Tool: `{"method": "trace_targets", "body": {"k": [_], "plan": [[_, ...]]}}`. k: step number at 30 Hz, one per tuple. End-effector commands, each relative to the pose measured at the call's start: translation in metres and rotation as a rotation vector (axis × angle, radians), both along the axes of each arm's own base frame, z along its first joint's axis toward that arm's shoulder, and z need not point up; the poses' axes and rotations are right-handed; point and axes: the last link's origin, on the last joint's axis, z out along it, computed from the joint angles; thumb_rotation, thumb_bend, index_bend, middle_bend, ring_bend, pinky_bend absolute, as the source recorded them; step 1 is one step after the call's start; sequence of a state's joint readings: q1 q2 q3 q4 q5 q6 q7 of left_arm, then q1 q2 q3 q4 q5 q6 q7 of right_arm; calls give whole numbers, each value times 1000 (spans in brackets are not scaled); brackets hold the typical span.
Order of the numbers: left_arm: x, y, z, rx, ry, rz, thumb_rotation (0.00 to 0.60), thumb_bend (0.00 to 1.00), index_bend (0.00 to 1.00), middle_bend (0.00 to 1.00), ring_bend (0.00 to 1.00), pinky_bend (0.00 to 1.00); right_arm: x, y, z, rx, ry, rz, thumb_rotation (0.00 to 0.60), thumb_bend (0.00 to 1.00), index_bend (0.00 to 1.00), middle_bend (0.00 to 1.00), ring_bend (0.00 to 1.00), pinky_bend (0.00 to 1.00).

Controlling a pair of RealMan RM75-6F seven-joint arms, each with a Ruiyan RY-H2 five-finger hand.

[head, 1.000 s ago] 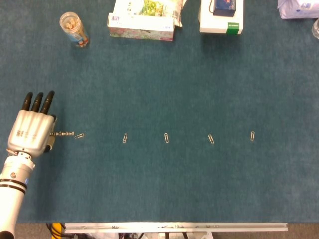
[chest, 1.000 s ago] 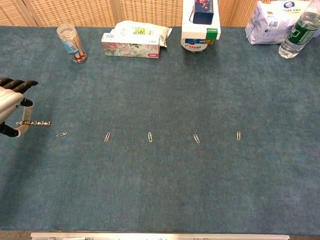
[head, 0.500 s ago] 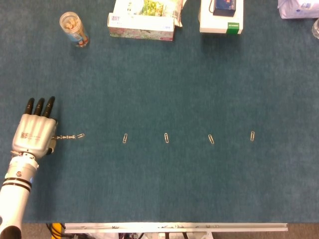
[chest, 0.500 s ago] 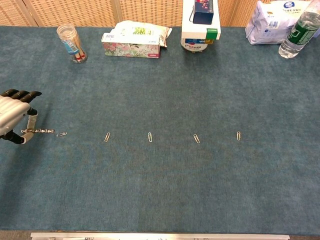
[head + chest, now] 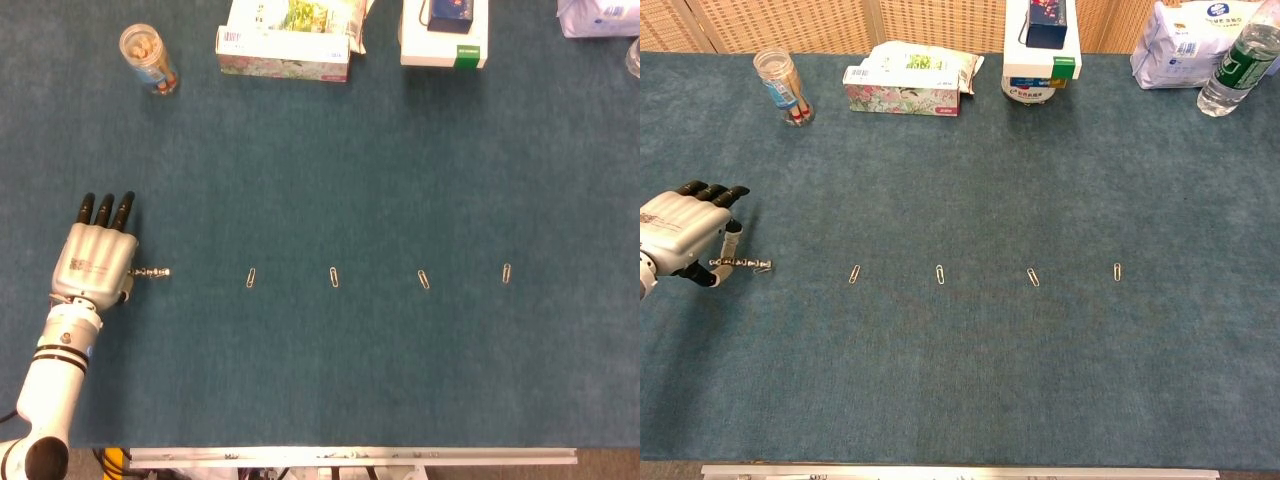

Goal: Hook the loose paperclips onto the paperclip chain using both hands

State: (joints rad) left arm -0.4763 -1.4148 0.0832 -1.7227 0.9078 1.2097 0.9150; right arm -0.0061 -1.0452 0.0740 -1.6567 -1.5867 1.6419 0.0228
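1. Head view: left hand (image 5: 95, 265) lies knuckles-up at the table's (image 5: 400, 180) left side, pinching the near end of the chain (image 5: 152, 272), whose free end points right along the row of four loose clips. The nearest clip (image 5: 251, 278) lies well apart from the chain's tip; the others (image 5: 334, 276), (image 5: 424, 279), (image 5: 506, 272) follow in line. To hook well, the hand should probably keep the chain's last link flat and steady, tip aimed at the nearest clip, while the other hand brings that clip's open loop onto it.
2. Chest view: the left hand (image 5: 685, 240) shows three fingers stretched out, thumb and a finger closed on the chain (image 5: 740, 264), which rests on the table (image 5: 1040, 180).
3. Hidden or unclear: the right hand appears in neither view. The pinch itself is covered from above. Whether the chain's end clip is truly hooked is too small to tell.
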Motion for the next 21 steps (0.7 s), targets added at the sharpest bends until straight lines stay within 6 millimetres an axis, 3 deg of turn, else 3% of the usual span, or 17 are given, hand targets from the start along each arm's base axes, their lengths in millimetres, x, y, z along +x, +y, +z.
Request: {"method": "trace_targets", "body": {"k": [1,12,21], "plan": [[0,0,-1,-1,4,1,600,358,562,0,0,4,0,0,0,0,0,1,600,614,429,421,370,438],[0,-2,1,3,0,9,600,358,562,0,0,5,1,1,0,1,-1,6,600,614,429,421,370,438],[23,16,6,22,-75,7,600,358,563,0,0,5,3,3,2,-7,-8,17,600,613,429,421,370,438]]}}
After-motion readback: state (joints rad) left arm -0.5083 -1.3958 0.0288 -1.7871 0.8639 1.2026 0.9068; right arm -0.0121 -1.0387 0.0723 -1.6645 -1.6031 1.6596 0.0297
